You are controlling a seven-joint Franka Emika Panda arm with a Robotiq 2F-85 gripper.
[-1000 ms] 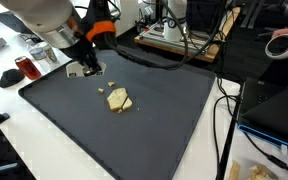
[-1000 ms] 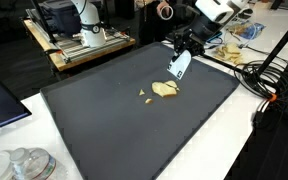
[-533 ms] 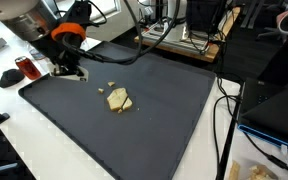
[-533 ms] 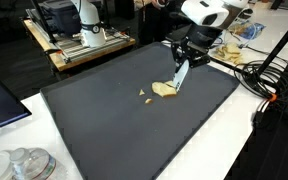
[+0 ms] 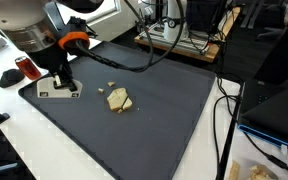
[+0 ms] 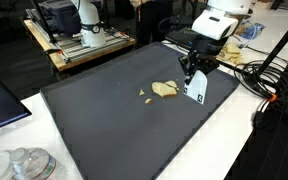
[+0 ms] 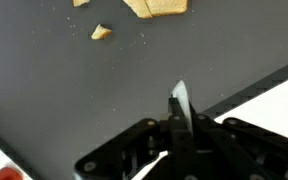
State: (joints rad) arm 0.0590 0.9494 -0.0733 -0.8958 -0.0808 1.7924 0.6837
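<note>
I have the tool closed tight on a flat white scraper. In the wrist view the fingers meet on it and I see the blade only from its thin edge. It hangs below the tool, with its lower edge at the dark mat on the counter, near the mat's border. I cannot tell if the edge really touches the mat. The pale broken pieces lie apart from the tool, in front of the blade and toward the middle of the mat, and a small crumb lies a little nearer to it. A red object stands just behind the tool, off the mat. In my judgement the step in hand is placing the blade behind the pieces. A move toward them would call for a low, level edge and a slow straight push, so that the crumb does not slip under it.
</note>
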